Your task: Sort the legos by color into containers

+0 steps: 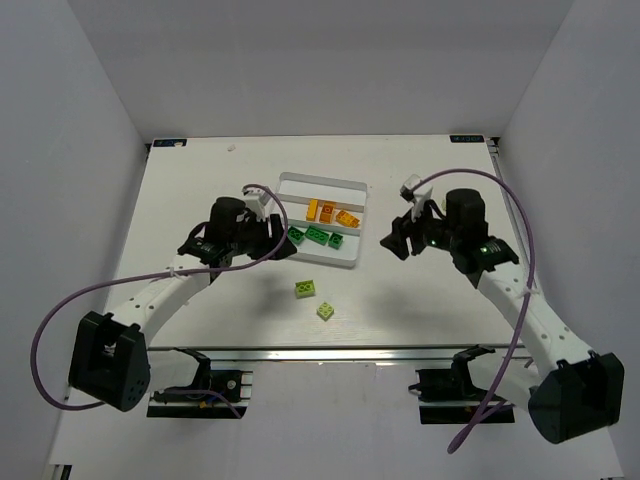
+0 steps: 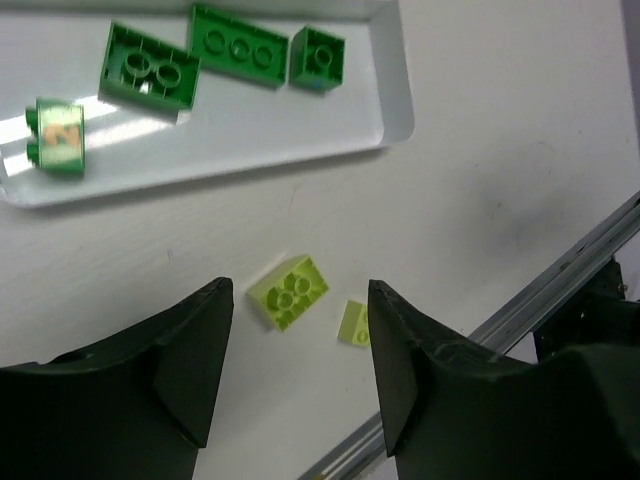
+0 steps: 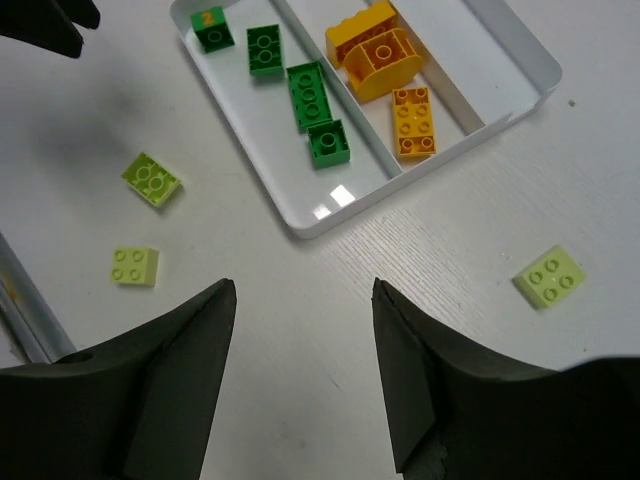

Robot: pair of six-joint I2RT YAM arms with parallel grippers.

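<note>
I see tray: near compartment holds 4 dk-green legos, mid compartment orange legos. Pale yellow-green legos loose on desk. L gripper, R gripper both spread apart, nothing held.

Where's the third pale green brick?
Right wrist view, lower right: the pale brick lies alone on the table, beyond the orange end of the tray.
</note>
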